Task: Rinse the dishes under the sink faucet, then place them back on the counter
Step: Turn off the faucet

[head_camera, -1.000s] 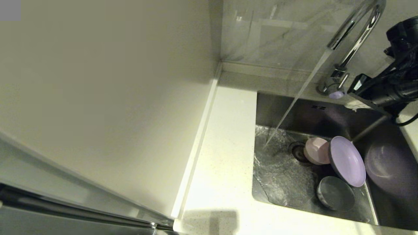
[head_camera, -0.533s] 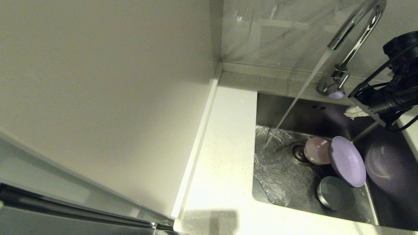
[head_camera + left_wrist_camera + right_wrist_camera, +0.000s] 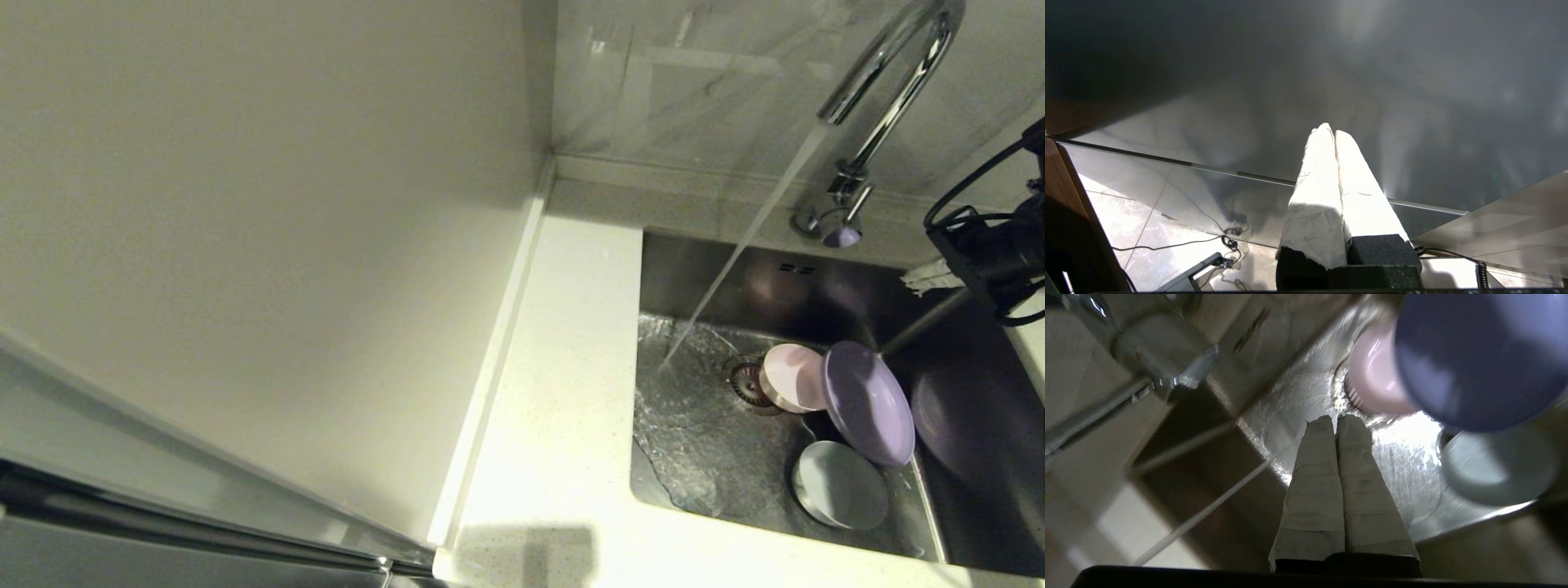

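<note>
Water runs from the chrome faucet (image 3: 890,90) onto the floor of the steel sink (image 3: 694,269), left of the drain (image 3: 744,382). The pink bowl (image 3: 796,377) lies by the drain, with the lilac plate (image 3: 869,404) leaning tilted against it. The blue-white bowl (image 3: 841,486) sits in the sink's near right corner. My right gripper (image 3: 1337,418) is shut and empty, held above the sink's right side (image 3: 921,279), apart from the dishes. From the right wrist I see the pink bowl (image 3: 1376,375), plate (image 3: 1474,355) and blue-white bowl (image 3: 1498,465). My left gripper (image 3: 1331,130) is shut, parked out of the head view.
The white speckled counter (image 3: 563,392) runs along the sink's left side and front edge. A cream wall panel (image 3: 269,229) stands to its left. The faucet base (image 3: 1155,347) with its lever is close to my right wrist. Two overflow slots (image 3: 796,268) mark the back wall.
My right arm has drawn back to the right, away from the faucet base. The water keeps running. The dishes have not moved.
</note>
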